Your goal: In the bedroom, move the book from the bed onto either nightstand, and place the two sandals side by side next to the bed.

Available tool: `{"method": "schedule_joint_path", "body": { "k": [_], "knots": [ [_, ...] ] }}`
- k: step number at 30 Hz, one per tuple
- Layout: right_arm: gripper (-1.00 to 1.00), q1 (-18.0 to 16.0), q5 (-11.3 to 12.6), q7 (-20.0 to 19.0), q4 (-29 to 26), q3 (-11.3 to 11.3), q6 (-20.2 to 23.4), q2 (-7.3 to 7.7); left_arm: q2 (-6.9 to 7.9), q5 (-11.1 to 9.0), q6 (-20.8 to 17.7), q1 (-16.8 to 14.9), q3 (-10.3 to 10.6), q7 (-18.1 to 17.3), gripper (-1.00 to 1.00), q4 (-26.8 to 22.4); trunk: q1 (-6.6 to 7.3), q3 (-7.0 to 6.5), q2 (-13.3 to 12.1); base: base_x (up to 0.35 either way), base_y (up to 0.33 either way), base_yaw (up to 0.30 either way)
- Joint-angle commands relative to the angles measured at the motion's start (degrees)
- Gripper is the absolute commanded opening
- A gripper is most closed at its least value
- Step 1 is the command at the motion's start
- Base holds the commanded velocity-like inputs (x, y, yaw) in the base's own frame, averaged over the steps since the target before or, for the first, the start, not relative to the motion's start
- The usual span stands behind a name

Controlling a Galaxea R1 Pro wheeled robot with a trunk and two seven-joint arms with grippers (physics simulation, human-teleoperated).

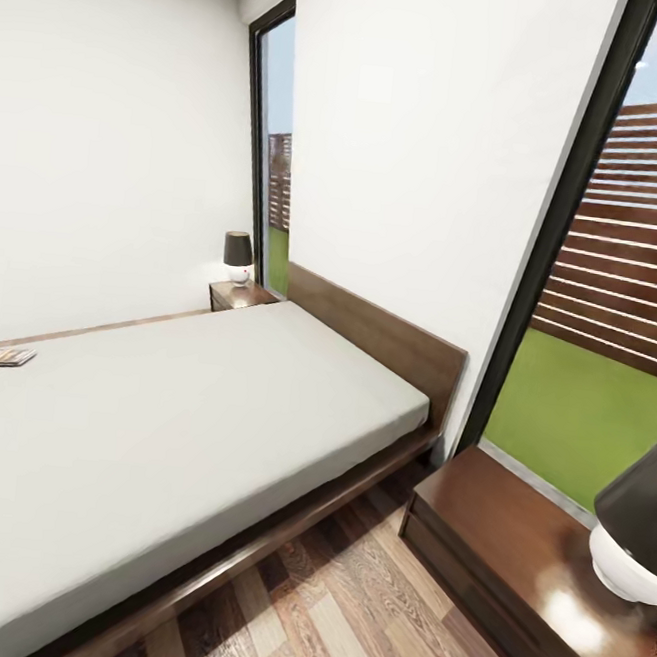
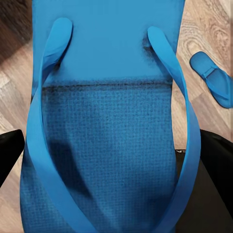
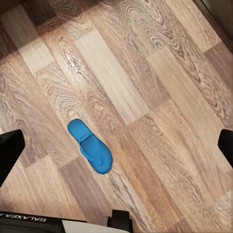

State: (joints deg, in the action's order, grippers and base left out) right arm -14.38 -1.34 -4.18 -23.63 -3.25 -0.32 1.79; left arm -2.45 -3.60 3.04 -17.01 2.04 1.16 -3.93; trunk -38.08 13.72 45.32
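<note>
Blue sandal [image 2: 104,121] sits pinched in the left tool; its mate [image 3: 90,145] lies below the spread right tool.

A blue sandal [image 2: 107,126] fills the left wrist view, its mate [image 3: 90,145] flat on the floor, the book [image 1: 6,356] on the bed [image 1: 189,426].

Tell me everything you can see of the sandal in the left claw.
The bright blue flip-flop sandal fills the left wrist view, strap side toward the camera. Two thin blue straps run along its textured footbed. The left claw's black fingers flank its edges. Beyond it lie the wood-plank floor and the second blue sandal.
</note>
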Motion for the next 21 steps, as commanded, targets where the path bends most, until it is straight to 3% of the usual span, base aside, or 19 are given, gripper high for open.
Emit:
{"method": "schedule_joint_path", "body": {
  "k": [1,16,21],
  "knots": [
    [1.0,-0.03,-0.13,-0.01,-0.01,-0.26,-0.03,0.05,-0.01,-0.36,0.21,-0.05,0.24,0.16,-1.0,0.06,-0.01,0.08,0.06,0.0,-0.083,0.0],
    [1.0,-0.03,-0.07,0.05,-0.01,-0.27,-0.03,-0.03,-0.01,-0.36,0.21,-0.05,0.24,0.15,-1.0,0.04,-0.01,0.08,0.06,0.0,-0.017,0.0],
    [1.0,-0.03,-0.07,0.05,-0.01,-0.27,-0.03,-0.03,-0.01,-0.36,0.21,-0.05,0.24,0.18,-1.0,0.04,-0.01,0.08,0.06,0.0,0.0,0.117]
  ]
}}
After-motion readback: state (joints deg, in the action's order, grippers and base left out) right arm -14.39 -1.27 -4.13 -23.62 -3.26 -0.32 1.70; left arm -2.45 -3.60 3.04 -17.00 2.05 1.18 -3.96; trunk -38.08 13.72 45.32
